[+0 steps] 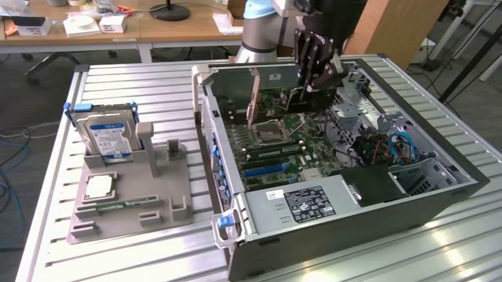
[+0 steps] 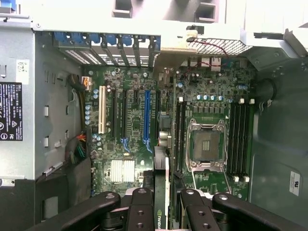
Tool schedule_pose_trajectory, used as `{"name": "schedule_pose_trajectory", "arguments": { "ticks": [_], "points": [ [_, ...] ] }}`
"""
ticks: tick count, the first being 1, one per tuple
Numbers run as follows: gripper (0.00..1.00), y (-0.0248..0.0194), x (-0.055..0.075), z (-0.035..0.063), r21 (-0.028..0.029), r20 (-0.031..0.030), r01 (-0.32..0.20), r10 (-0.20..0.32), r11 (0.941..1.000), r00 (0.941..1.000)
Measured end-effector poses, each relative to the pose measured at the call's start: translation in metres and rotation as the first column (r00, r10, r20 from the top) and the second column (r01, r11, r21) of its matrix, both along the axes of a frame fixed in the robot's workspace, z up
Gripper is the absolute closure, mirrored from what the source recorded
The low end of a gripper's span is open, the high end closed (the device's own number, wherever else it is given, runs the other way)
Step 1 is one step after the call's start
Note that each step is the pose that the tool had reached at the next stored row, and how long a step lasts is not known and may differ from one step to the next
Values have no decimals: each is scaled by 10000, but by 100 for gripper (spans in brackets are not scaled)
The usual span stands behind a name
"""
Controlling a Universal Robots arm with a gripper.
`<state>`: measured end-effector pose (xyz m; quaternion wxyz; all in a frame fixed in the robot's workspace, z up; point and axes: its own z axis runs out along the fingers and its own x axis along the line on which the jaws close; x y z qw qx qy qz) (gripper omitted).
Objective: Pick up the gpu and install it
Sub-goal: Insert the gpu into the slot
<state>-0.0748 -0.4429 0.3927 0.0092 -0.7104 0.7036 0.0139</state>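
While edge-on, gpu (image 2: 162, 214) above mobo slots (image 2: 147, 120)

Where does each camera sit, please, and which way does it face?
Exterior view: off the arm, raised, looking obliquely down at the open computer case on the table; arm and pincer show.
Wrist view: on the wrist, looking straight into the case at the motherboard; its fingers grip the gpu.
Shared: motherboard, CPU socket, pincer.

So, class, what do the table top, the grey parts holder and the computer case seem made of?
Table top: probably aluminium, pale ribbed slats with a dull sheen. Grey parts holder: likely plastic, matt, uniform grey. Computer case: seemingly sheet metal, bare grey folded walls.
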Motion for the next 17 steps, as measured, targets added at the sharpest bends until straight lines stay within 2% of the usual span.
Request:
{"name": "schedule_pose_trajectory", "arguments": {
  "ticks": [3,7,17],
  "points": [
    [74,0,0,-9,-3,-2,247,-247,9997,9997],
    [74,0,0,-18,0,0,256,-256,9997,9997],
    [74,0,-1,-163,-4,-2,256,-256,9997,9997]
  ]
}}
